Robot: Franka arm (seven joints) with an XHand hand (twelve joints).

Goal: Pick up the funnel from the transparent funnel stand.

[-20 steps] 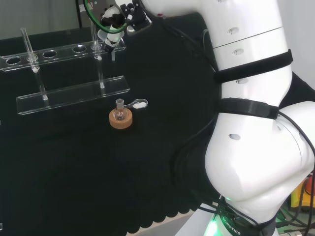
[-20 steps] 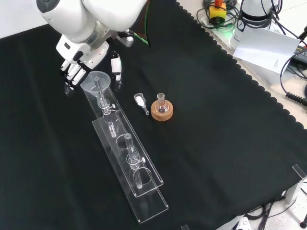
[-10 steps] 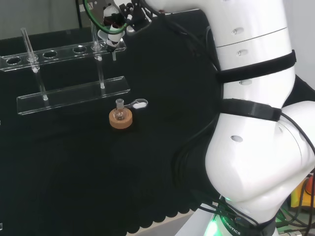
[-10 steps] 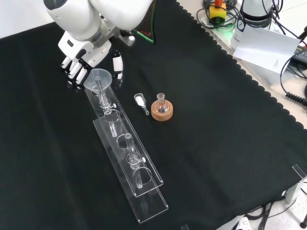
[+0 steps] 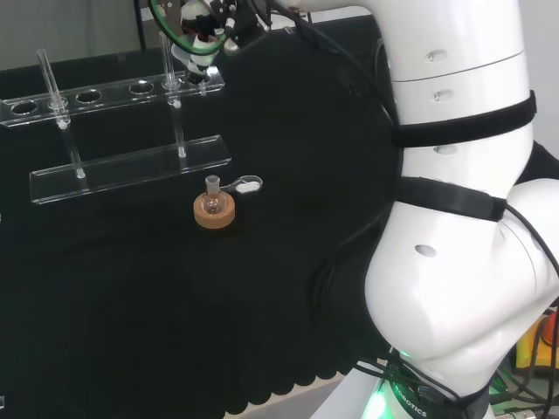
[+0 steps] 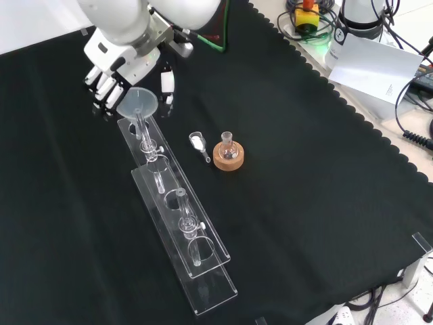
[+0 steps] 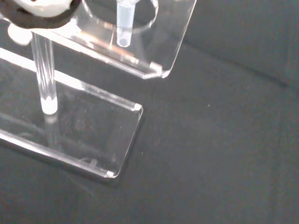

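The clear funnel (image 6: 137,102) hangs over the far end of the transparent stand (image 6: 211,269). Its stem (image 6: 141,125) points down at the end hole. My hand (image 6: 108,68) is curled round the funnel's cone, with fingers on the left in the front view and the thumb (image 6: 166,82) on the right. In the head view the hand (image 5: 208,26) is at the top, above the stand's upper shelf (image 5: 87,94). The wrist view shows the stem tip (image 7: 124,35) just at the hole of the upper plate (image 7: 175,28), above the base plate (image 7: 93,133).
A small flask on a cork ring (image 6: 228,154) stands right of the stand in the front view, with a white scoop (image 6: 198,141) beside it. A glass tube (image 6: 183,206) stands farther along the stand. Cables and boxes lie beyond the cloth's right edge (image 6: 369,40).
The hand has risen and taken the funnel with it. The stem has slid up through the stand's end hole.
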